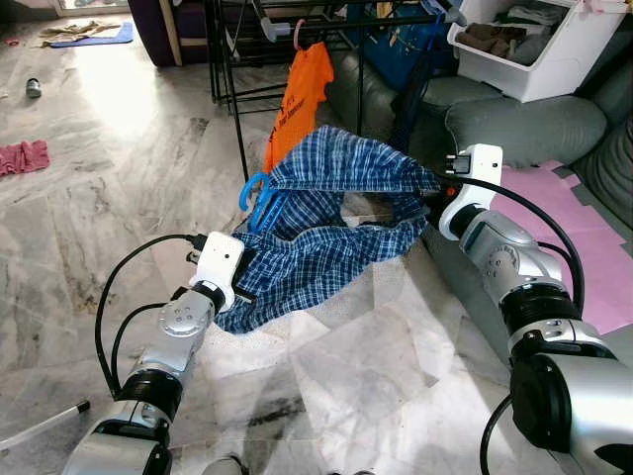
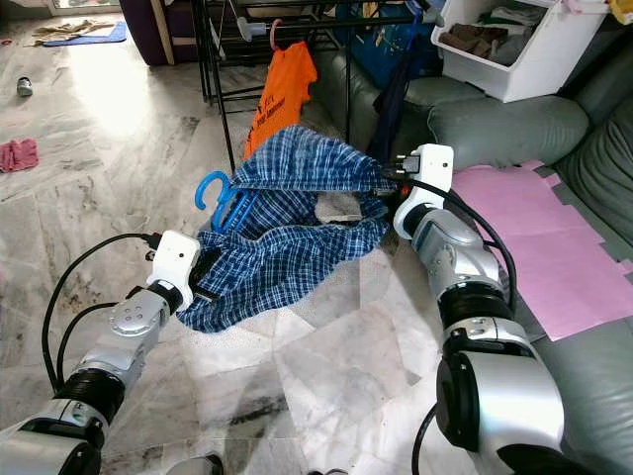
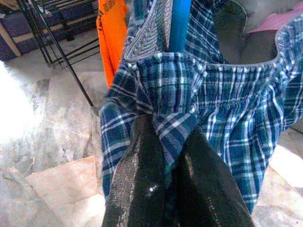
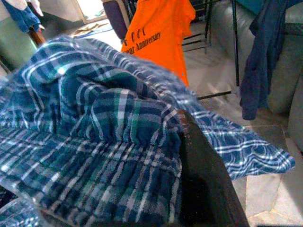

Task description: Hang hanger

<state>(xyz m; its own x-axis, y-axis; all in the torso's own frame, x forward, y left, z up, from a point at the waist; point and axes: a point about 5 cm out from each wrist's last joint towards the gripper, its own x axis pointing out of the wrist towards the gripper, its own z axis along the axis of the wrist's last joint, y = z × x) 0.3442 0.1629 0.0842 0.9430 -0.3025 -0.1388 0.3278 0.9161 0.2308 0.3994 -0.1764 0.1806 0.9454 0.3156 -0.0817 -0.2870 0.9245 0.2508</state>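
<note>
**Blue hanger inside plaid garment, held up between both grippers**

The blue hanger (image 1: 259,198) sits inside a blue plaid garment (image 1: 326,233). Its hook protrudes from the garment's left edge, above the marble floor (image 1: 119,168) and in front of the black drying rack (image 1: 237,69). In the left wrist view a straight blue bar of the hanger runs up through the garment's elastic waistband.

The garment is stretched between the two arms and held clear of the floor, its opening gaping towards the camera.

The left gripper (image 3: 173,156) is clamped on a bunched fold of the plaid cloth at the garment's lower left corner; both black fingers (image 3: 142,179) press against the fabric with cloth pinched between them.

The right gripper (image 4: 182,142) is at the garment's upper right edge, close to the grey sofa (image 1: 524,129). One black finger lies against the gathered waistband. The cloth covers the rest, so whether it is clenched cannot be determined.

Surroundings: an orange T-shirt (image 1: 300,94) hangs from the rack just behind the garment, and dark blue clothing (image 1: 401,49) hangs further to the right on the same rack. A white bin (image 1: 539,45) holding folded items rests on the sofa. A pink sheet (image 1: 569,223) lies across the sofa seat beside the right arm. A red cloth (image 1: 22,156) lies on the floor well to the left.
</note>
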